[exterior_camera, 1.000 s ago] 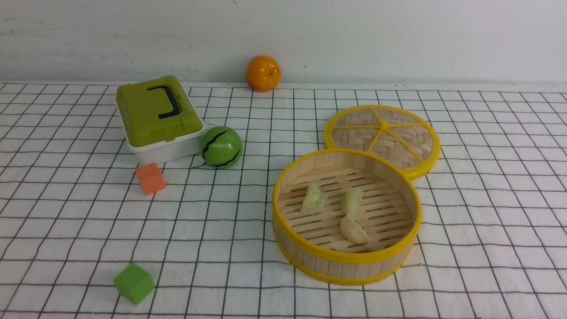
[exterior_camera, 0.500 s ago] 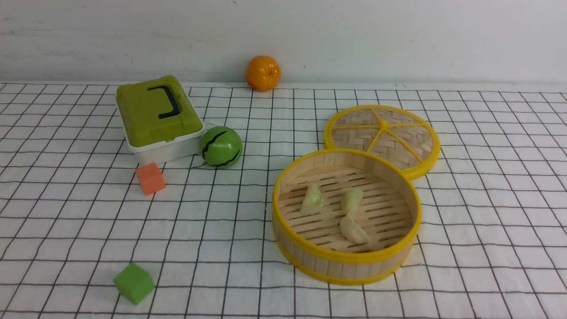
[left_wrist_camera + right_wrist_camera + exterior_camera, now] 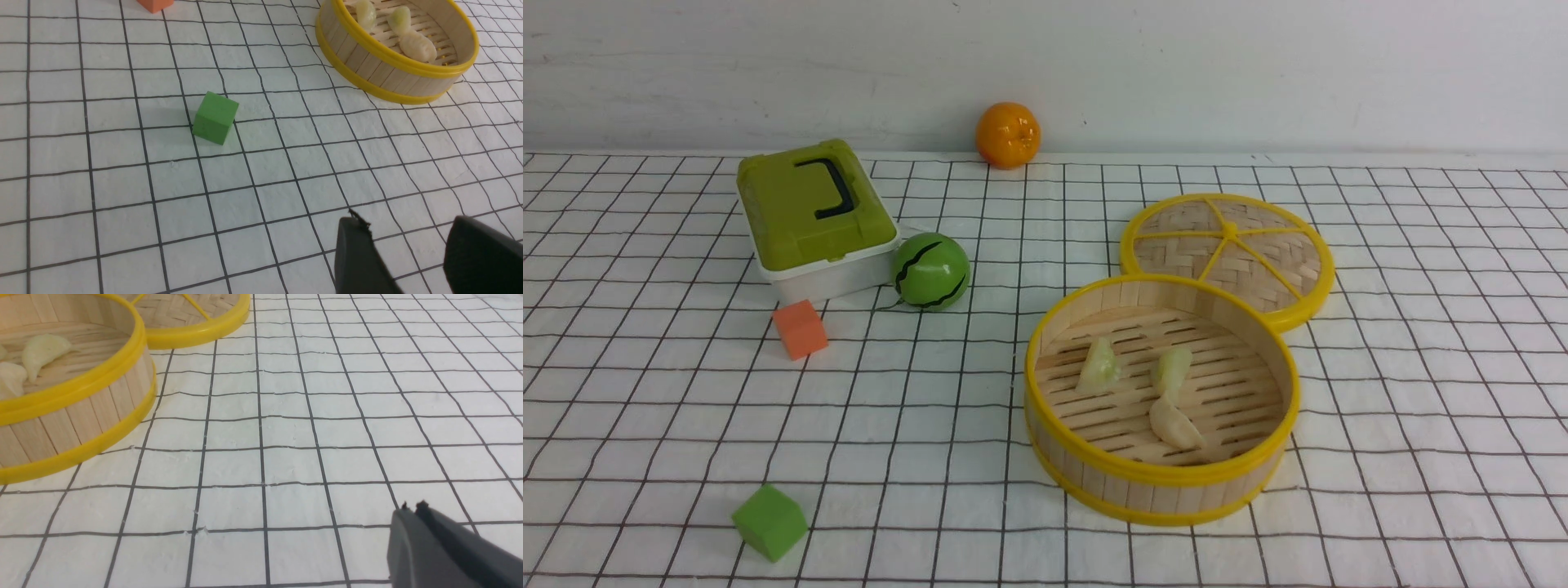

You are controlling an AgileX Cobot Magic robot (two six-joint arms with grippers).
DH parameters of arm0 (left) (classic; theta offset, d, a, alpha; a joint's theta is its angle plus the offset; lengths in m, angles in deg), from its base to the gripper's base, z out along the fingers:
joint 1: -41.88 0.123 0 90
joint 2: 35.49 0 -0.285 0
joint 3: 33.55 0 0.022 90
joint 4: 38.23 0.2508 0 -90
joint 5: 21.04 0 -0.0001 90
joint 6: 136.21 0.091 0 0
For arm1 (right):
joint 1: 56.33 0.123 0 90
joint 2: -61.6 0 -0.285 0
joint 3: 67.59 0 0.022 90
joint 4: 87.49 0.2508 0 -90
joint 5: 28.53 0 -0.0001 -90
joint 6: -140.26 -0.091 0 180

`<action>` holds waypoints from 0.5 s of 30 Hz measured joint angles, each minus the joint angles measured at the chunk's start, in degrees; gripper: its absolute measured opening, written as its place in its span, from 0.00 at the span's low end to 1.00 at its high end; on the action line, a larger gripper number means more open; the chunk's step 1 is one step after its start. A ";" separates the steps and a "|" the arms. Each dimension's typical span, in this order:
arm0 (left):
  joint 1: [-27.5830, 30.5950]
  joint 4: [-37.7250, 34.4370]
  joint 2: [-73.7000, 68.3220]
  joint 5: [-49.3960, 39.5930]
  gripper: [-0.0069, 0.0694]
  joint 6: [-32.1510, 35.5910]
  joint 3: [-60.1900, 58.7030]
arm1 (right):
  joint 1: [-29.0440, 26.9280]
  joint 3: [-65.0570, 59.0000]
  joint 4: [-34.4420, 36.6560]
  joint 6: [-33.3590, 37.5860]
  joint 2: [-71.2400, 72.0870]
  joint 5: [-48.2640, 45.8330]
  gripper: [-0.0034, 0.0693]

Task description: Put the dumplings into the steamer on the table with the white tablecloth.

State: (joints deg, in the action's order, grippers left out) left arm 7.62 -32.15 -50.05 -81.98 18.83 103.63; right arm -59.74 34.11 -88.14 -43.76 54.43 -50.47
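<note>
The steamer stands on the table's white tablecloth, right of the middle. Three dumplings lie on its slatted floor: two pale yellow-green ones and a cream-white one. Neither gripper shows in the front view. In the left wrist view my left gripper is open over bare cloth with nothing between its fingers, well short of the steamer. In the right wrist view my right gripper is shut on nothing above the cloth, off to the side of the steamer.
A flat woven lid lies behind the steamer. A green box with a black handle, a green ball and an orange cube sit at the left. A green cube lies front left, an orange fruit by the wall.
</note>
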 joint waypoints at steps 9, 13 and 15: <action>0.23 0.37 0.00 3.28 0.44 -0.29 -1.47 | 0.00 0.00 0.00 0.00 0.00 0.00 0.05; 3.65 -0.23 0.00 15.71 0.27 1.40 -5.83 | 0.00 0.00 0.00 0.00 0.00 0.00 0.05; 7.54 -2.36 0.05 23.38 0.14 5.42 -9.14 | 0.00 0.00 0.00 0.00 0.00 0.00 0.05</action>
State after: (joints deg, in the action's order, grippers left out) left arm 15.17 -34.51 -50.00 -58.60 24.25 94.49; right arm -59.74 34.11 -88.14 -43.76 54.43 -50.47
